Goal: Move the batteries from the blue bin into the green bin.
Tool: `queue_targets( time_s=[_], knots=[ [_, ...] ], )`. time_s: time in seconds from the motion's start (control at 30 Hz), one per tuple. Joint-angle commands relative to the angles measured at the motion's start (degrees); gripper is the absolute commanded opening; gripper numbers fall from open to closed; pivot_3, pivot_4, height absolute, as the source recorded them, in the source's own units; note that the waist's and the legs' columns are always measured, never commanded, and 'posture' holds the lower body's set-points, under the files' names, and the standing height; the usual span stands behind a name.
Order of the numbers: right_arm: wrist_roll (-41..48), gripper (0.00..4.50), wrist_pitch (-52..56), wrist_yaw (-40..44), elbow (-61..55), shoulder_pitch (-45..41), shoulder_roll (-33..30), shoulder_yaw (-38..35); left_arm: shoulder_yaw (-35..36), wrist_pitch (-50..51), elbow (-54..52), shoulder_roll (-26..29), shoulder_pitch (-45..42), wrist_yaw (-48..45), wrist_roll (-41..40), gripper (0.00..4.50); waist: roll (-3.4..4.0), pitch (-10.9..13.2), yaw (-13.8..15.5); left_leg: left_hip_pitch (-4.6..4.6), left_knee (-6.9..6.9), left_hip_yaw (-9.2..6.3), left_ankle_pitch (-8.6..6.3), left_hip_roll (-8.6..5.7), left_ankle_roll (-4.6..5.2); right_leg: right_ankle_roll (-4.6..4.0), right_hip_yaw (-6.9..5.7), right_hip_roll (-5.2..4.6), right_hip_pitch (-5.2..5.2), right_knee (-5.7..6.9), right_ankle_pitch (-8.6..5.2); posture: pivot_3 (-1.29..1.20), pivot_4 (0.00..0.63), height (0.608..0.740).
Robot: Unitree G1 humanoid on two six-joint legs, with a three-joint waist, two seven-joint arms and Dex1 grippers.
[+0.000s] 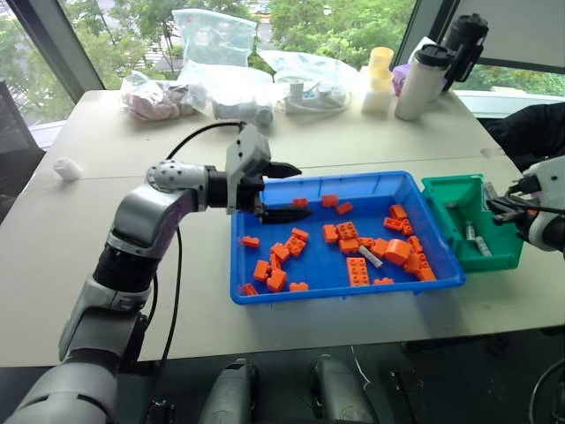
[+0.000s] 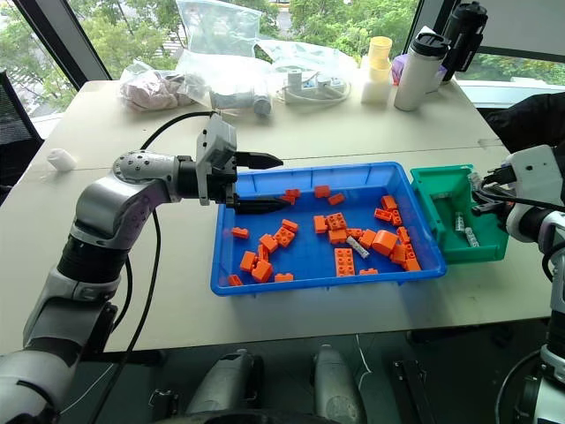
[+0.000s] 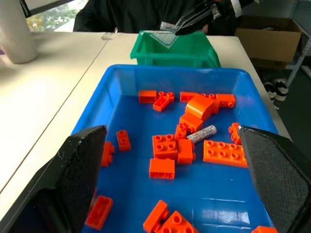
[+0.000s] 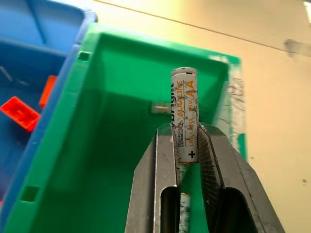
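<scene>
Here, laid out label by label:

Writing: showing on the held battery (image 4: 184, 114), in the right wrist view, orange lettering reading "ALKALINE", a large "A" and a "+" mark; a darker word ending in "bright" partly readable.

Right gripper (image 4: 185, 141): pinching that battery between nearly closed fingers, hovering over the green bin (image 4: 109, 145).

Left gripper (image 1: 284, 191): standing wide open, holding nothing, hanging over the blue bin's (image 1: 349, 287) far-left end.

Batteries in green bin: lying on its floor, two countable in the head views (image 2: 464, 230); a further small one possibly showing in the right wrist view, hard to tell.

Battery in blue bin: resting as one silver cylinder (image 3: 201, 133) among the orange bricks (image 3: 167, 145), beside the largest flat brick.

Bins: sitting side by side on the pale table (image 1: 97, 168), green to the right of blue, touching.

View differences: the left wrist view catching the right gripper with its battery from the far side of the green bin; lettering legible in the right wrist view alone.

Background: standing at the table's far edge, clear bags (image 1: 212, 40), a white tumbler (image 1: 418, 81) and yellow cups (image 1: 380, 75).
</scene>
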Motion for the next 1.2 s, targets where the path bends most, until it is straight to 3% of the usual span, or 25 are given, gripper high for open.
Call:
queue_targets(
  time_s=[0.03, 0.1, 0.33, 0.43, 0.6, 0.7, 0.93, 1.2],
  knots=[
    [0.8, 0.03, 0.1, -2.7, 0.0, 0.0, 0.0, -2.0, 0.7, -1.7, 0.1, 1.1, -0.6, -1.3, 0.9, 4.5, 0.0, 0.0, 0.2, -0.01, 0.0, 0.0, 0.0, -0.01, 0.0, 0.0, 0.01, -0.01, 0.0, -0.01, 0.0, 0.0, 0.15, 0.74],
    [1.2, 0.03, -0.1, -3.4, 0.7, 0.1, 0.0, -2.0, 0.5, -1.7, 0.0, 1.5, -0.3, -1.7, 1.3, 4.5, 0.0, 0.0, 0.5, -0.04, 0.02, 0.0, 0.0, -0.04, 0.0, 0.0, 0.01, -0.04, 0.0, -0.02, 0.0, 0.0, 0.15, 0.74],
    [1.8, 3.41, -2.9, -4.6, 5.0, -2.0, -1.6, 0.4, 1.1, -0.7, -2.2, 3.0, 1.0, -1.4, 1.3, 4.5, 0.0, 0.0, 0.6, -0.05, 0.04, -0.01, 0.0, -0.07, 0.0, 0.0, 0.01, -0.07, 0.02, -0.04, 0.0, 0.0, 0.15, 0.74],
    [2.6, 3.41, -5.1, -4.0, 4.7, -3.5, -2.4, 1.1, 1.7, -0.2, -3.1, 4.0, 1.6, -1.2, 1.0, 4.5, 0.0, 0.0, 0.5, -0.05, 0.03, -0.02, 0.0, -0.07, 0.0, 0.0, 0.01, -0.07, 0.02, -0.03, 0.0, 0.0, 0.15, 0.74],
    [15.1, 3.41, 0.2, 7.2, -9.6, -1.4, -2.2, 4.9, 2.9, 2.3, -7.3, 7.4, 4.1, -2.2, -0.7, 4.5, 0.0, 0.0, 0.1, -0.03, 0.01, -0.03, 0.0, 0.03, 0.0, 0.0, 0.02, 0.04, 0.01, -0.03, 0.0, 0.0, 0.15, 0.74],
    [17.6, 3.41, 0.6, 12.1, -15.0, 2.1, -5.0, 10.4, 3.1, 4.2, -11.0, 10.4, 6.1, -3.5, -1.9, 4.5, -0.01, 0.0, 0.4, -0.06, 0.02, -0.07, 0.0, 0.04, 0.0, 0.0, 0.01, 0.05, 0.02, -0.04, 0.0, 0.0, 0.15, 0.74],
    [23.3, 3.41, 11.1, 11.3, -13.9, -1.6, -4.0, 17.6, 2.6, 4.8, -13.6, 11.4, 7.7, -1.3, -1.3, 4.5, -0.04, 0.0, 0.8, -0.09, 0.12, -0.1, -0.01, -0.1, 0.01, 0.01, -0.06, -0.12, 0.12, -0.1, 0.0, 0.0, 0.15, 0.74],
    [23.3, 3.41, 10.4, 14.1, -14.2, 0.8, -8.6, 24.2, 2.1, 4.9, -15.0, 11.3, 9.4, 0.8, -1.1, 4.5, -0.04, 0.0, 0.6, -0.09, 0.08, -0.13, -0.01, -0.07, 0.01, 0.01, -0.09, -0.09, 0.09, -0.11, 0.0, 0.0, 0.15, 0.74]
  ],
)
